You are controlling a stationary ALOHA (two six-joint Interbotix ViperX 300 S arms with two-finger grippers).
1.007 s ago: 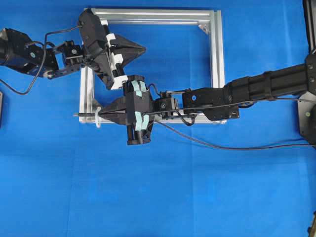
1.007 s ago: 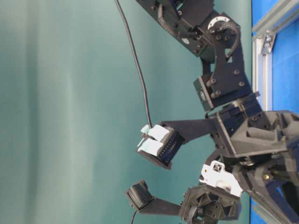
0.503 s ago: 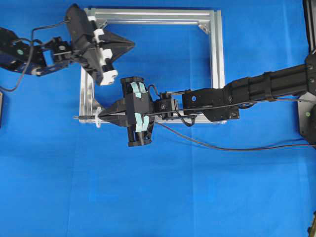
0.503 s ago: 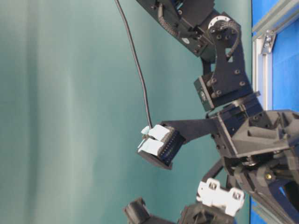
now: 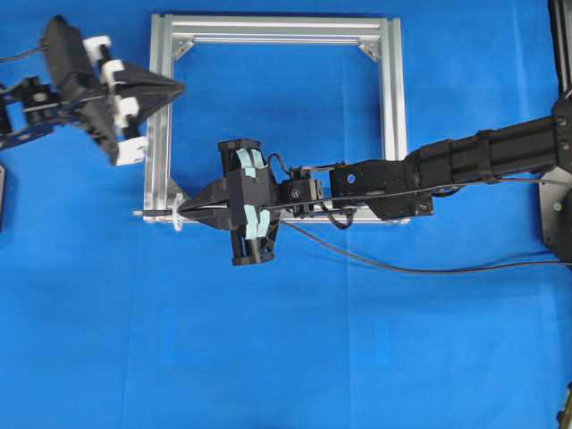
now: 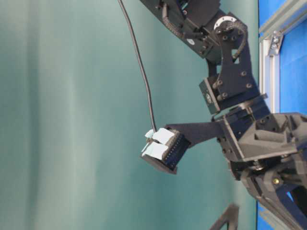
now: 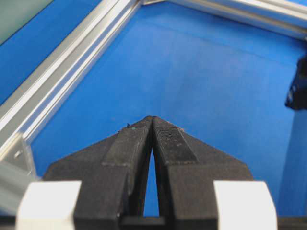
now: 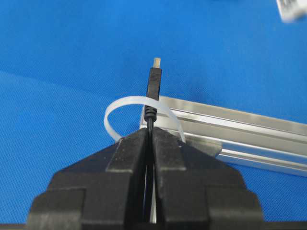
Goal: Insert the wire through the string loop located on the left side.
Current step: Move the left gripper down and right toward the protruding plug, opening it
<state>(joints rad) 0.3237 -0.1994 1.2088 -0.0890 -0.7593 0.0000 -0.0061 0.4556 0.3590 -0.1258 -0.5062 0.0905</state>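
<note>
Left hand (image 5: 174,87) withdrew; wire (image 8: 154,84) protrudes from right hand (image 8: 150,132)

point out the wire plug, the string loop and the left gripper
wire plug (image 8: 154,81), right wrist view, on its dark body
string loop (image 8: 125,102), right wrist view, top of its arc
left gripper (image 7: 152,120), left wrist view, at the shut fingertips

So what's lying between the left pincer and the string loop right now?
In the overhead view, only the silver frame's left rail runs between the shut left pincer and the string loop; nothing else.
</note>
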